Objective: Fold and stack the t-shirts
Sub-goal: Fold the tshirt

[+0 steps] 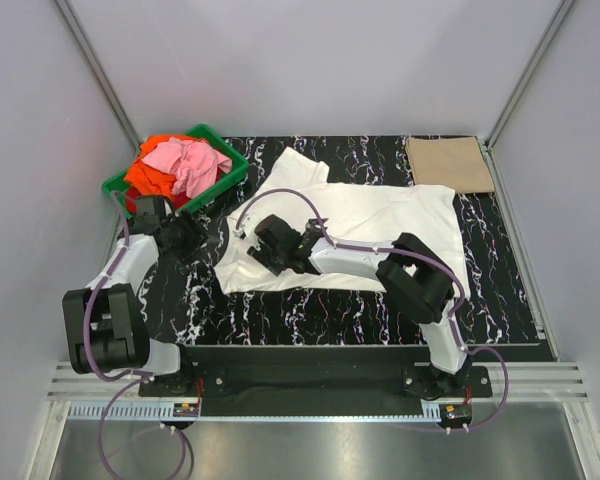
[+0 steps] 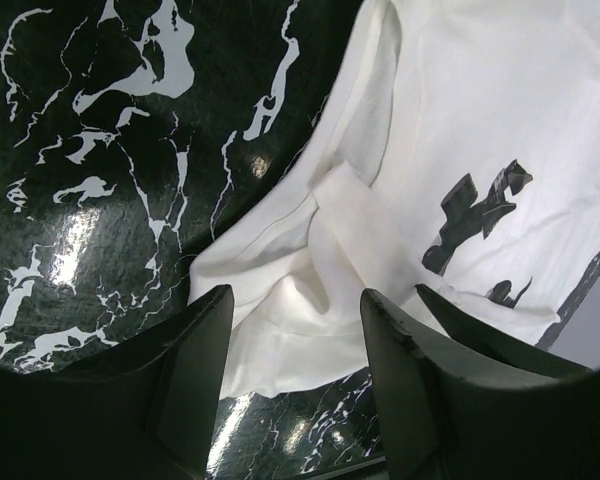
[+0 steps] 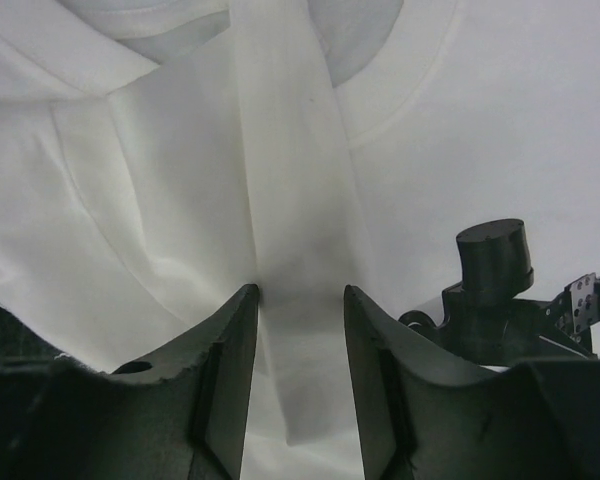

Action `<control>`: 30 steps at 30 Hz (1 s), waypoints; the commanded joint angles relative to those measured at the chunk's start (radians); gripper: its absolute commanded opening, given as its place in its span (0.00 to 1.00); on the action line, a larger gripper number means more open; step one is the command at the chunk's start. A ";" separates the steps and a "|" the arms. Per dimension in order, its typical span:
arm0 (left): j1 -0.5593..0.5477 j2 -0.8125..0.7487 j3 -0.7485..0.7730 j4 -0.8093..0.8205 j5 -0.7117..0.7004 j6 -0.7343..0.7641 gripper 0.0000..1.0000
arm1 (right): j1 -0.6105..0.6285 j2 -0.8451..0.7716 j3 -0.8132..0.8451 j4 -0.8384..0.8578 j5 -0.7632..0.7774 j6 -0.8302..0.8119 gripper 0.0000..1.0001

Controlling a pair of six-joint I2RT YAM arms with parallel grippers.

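Black marbled counter, white t-shirt spread flat at its centre.
Your right pincer stands released, jaws astride a raised fold near the collar. Your left pincer is released at the shirt's left edge, grasping nothing. The tan t-shirt lies folded at the far right corner. The pink t-shirt and orange t-shirt fill the green crate at far left.

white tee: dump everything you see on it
The white tee is soft cloth with small black marks and a round collar. It lies spread, rumpled at its left end, on the black marbled table. A raised pleat runs between the right gripper's parted fingers; the left gripper hovers open over its edge.
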 commanded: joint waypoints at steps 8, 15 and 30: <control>-0.004 -0.078 -0.024 0.060 -0.069 0.026 0.59 | 0.025 0.031 0.081 0.000 0.179 -0.122 0.21; -0.014 -0.058 -0.030 0.063 -0.083 0.027 0.60 | 0.023 0.029 0.100 0.004 0.219 -0.108 0.00; -0.017 -0.048 -0.044 0.036 -0.144 0.038 0.60 | -0.073 0.021 0.129 0.067 0.340 -0.016 0.00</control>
